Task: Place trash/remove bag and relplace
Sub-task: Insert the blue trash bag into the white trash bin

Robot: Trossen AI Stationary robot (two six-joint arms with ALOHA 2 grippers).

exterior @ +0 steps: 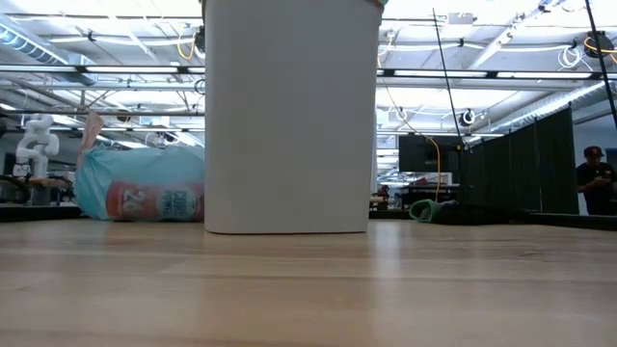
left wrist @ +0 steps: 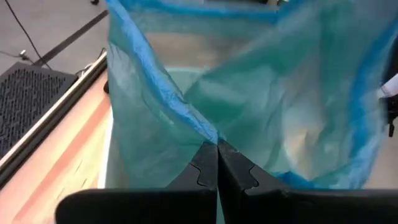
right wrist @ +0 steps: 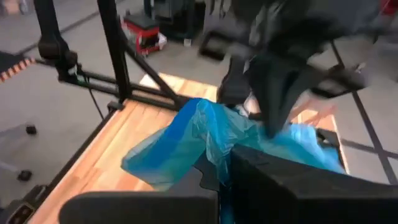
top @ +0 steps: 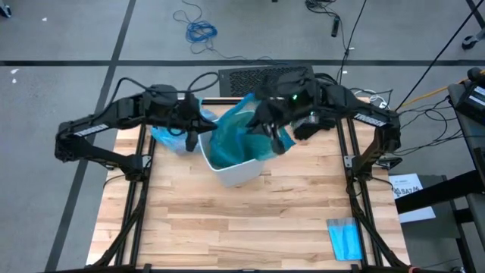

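You're pinching the bag (left wrist: pixel 249 112) with both closed grippers, left gripper (left wrist: pixel 217 163) and right gripper (right wrist: pixel 224 177); thin, slippery film, so you're gripping bunched rim.

Both arms are stretched in toward the middle at the far end of the table, elbows bent out to the sides. The left gripper (top: pixel 189 130) has its fingers pinched tight together, and the right gripper (top: pixel 270 138) is clamped closed too, angled inward.
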